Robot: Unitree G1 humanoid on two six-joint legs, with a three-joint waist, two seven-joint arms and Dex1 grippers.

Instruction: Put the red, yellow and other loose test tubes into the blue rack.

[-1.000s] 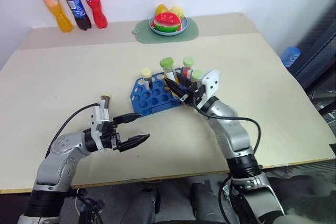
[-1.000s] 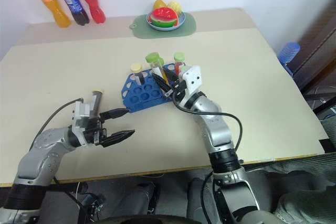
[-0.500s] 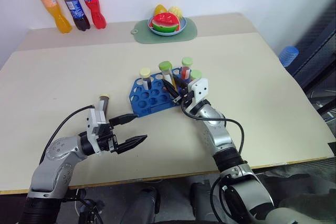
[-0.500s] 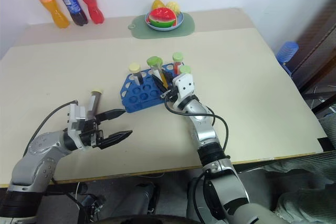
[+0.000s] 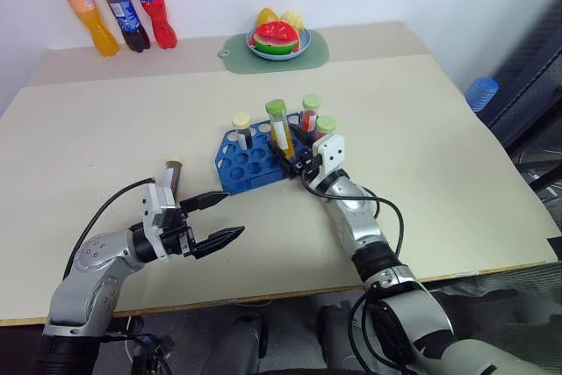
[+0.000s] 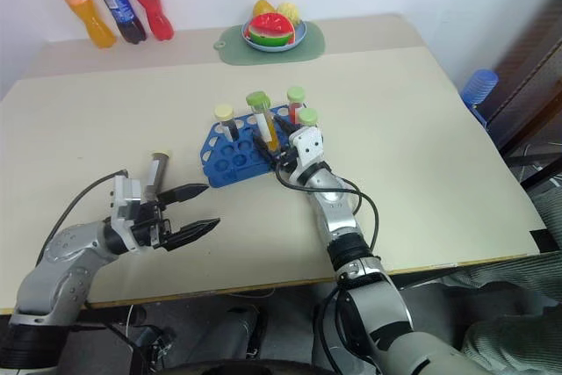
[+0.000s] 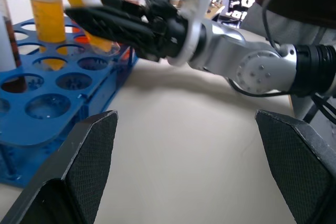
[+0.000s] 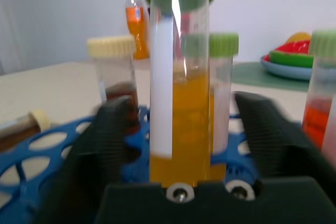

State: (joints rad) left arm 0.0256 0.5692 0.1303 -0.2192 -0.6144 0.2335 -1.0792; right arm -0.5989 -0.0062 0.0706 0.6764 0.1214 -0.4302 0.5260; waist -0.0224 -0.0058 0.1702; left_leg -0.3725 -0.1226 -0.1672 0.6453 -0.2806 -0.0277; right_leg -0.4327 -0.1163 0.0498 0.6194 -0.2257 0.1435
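- The blue rack (image 5: 255,157) sits near the middle of the worktop (image 5: 421,138).
- The yellow-orange tube (image 5: 278,127), green-capped, leans at a tilt on top of the rack between the spread fingers of the right end effector (image 8: 190,129), which do not clamp it.
- A dark brown tube (image 5: 170,176) lies loose on the worktop, nearer the front-left corner.
- The left end effector (image 5: 218,219) hovers beside it, fingers wide apart and empty.

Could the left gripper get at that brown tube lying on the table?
Probably yes. The brown tube lies on bare table just behind the left gripper, whose jaws stand open; nothing sits between them, though it would have to pull back and turn.
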